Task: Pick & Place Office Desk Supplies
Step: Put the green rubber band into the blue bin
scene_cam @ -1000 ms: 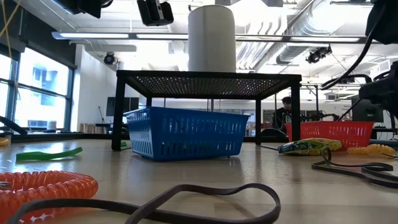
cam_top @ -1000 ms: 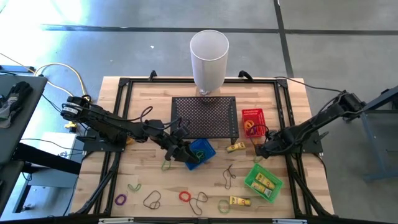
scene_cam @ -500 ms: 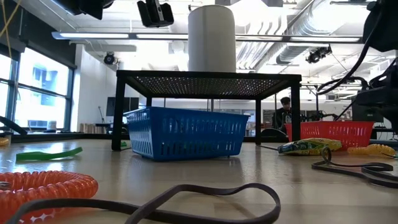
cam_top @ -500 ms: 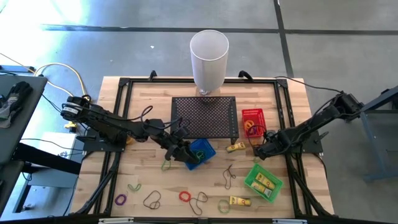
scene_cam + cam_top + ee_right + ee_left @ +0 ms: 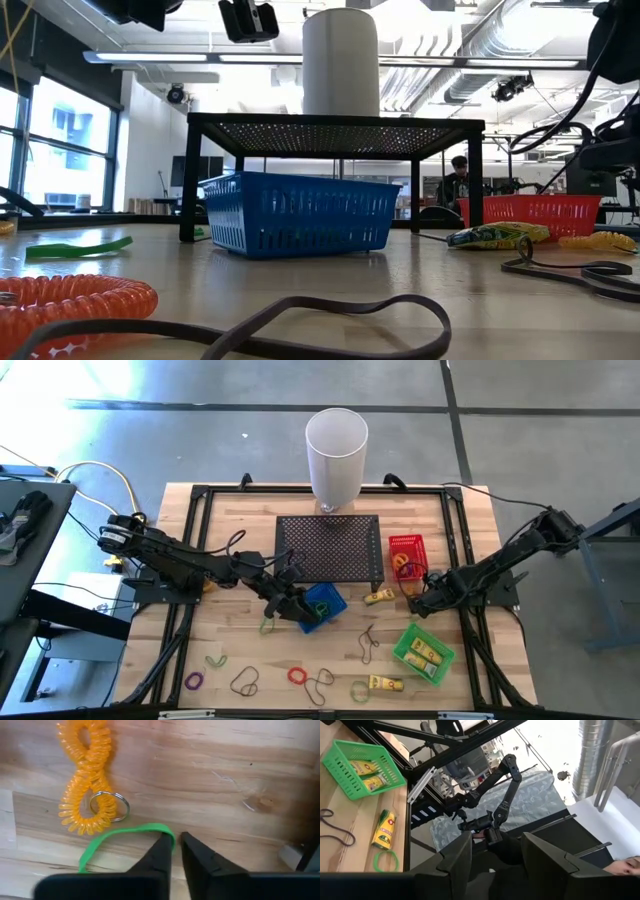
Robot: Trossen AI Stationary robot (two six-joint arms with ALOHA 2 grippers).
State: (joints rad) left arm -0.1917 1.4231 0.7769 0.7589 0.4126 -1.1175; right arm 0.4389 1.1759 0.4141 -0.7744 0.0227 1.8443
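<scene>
The right gripper (image 5: pixel 176 851) sits low over the wooden table (image 5: pixel 230 660) between the small red basket (image 5: pixel 405 546) and the green plastic basket (image 5: pixel 424 650), its fingers drawn narrow against the edge of a thin green rubber band (image 5: pixel 120 837); whether they actually pinch it I cannot tell. An orange coiled keyring cord (image 5: pixel 87 780) lies just beside that band. The left gripper (image 5: pixel 300 610) hangs at the blue mesh basket (image 5: pixel 325 603), fingers partly apart, in front of the black perforated stand (image 5: pixel 330 547). Loose loops and yellow packets (image 5: pixel 384 683) lie scattered along the near edge.

tall white cylinder (image 5: pixel 336 455) at table's far edge, black mesh stand (image 5: pixel 330 547) just before it; person (image 5: pixel 456 181) in background.
</scene>
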